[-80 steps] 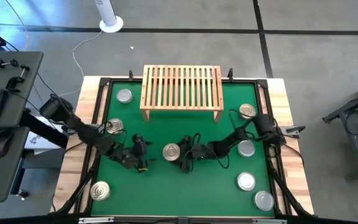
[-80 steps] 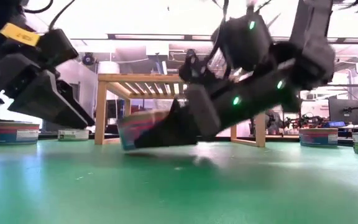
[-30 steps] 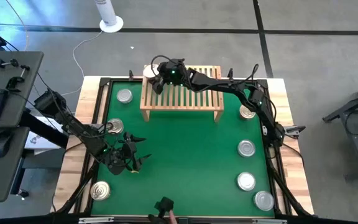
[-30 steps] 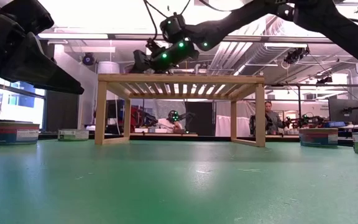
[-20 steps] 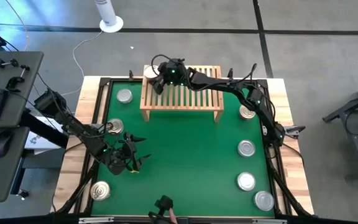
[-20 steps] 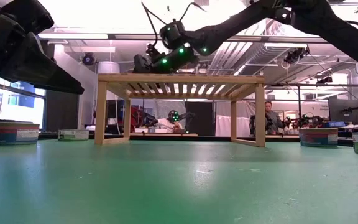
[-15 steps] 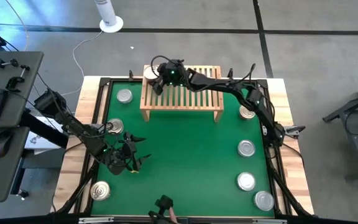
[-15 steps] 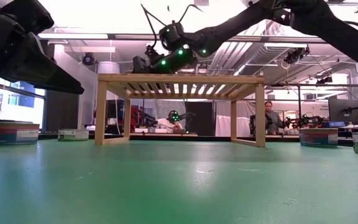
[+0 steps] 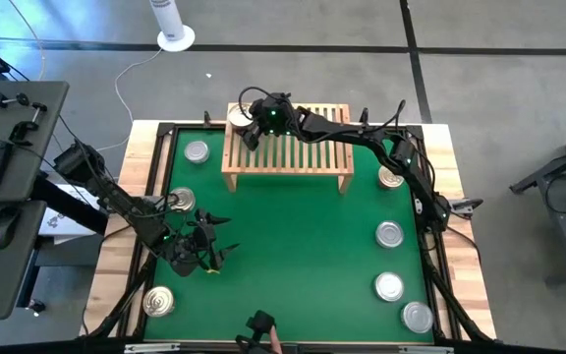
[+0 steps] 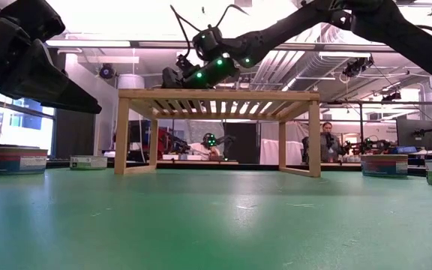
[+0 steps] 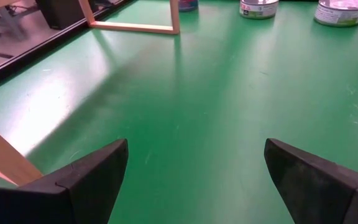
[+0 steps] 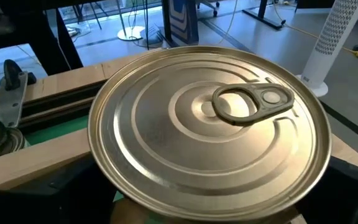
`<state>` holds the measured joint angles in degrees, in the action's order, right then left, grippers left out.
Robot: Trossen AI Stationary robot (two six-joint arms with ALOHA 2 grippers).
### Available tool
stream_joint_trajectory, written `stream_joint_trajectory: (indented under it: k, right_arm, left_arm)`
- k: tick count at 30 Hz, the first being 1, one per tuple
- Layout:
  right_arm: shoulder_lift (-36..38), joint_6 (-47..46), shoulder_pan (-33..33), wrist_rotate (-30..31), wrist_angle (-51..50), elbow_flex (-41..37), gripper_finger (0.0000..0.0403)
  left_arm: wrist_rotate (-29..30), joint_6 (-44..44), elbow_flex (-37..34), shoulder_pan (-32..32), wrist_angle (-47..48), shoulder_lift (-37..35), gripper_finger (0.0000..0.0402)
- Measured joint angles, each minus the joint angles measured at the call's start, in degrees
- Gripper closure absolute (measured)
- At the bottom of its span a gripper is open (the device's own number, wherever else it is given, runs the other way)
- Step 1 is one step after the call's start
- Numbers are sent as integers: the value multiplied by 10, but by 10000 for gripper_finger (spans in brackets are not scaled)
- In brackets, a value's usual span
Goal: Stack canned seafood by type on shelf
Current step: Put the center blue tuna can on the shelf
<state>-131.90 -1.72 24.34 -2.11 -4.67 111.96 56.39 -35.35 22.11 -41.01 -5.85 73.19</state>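
Observation:
The shelf point(image 9: 288, 138) stands on its short legs at the far middle of the green mat point(image 9: 293, 246). A gold-topped tin point(image 12: 210, 134) with a pull ring sits at the shelf's far left corner point(image 9: 235, 112). My right gripper point(image 9: 247, 123) reaches over the shelf top, open, with a finger on either side of this tin. Several other tins rest flat on the mat: three along the left side point(image 9: 197, 151) and several along the right point(image 9: 390, 234). My left gripper point(image 11: 191, 174) hovers open over the near left of the mat point(image 9: 204, 251), with nothing between its fingers.
The left arm lies partly over one left-side tin point(image 9: 182, 200). The mat between shelf and near edge is bare green. A dark object and a fingertip show at the near edge point(image 9: 260, 324). Beyond the table, people sit in the room point(image 10: 322, 142).
My right gripper has carried the gold-topped tin from the mat's middle up to the shelf's far left corner, and has kept almost still there for the last second. My left gripper has risen a little, then stayed still.

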Motion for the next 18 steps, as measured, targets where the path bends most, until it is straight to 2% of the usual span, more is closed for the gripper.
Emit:
stream_joint_trajectory:
  k: [13,18]
  right_arm:
    - [4,-23,-1,8,-6,-1,3]
    - [4,-10,-8,34,-9,-2,3]
  left_arm:
    - [-2,0,0,0,0,0,37]
    - [-3,0,0,0,0,0,37]
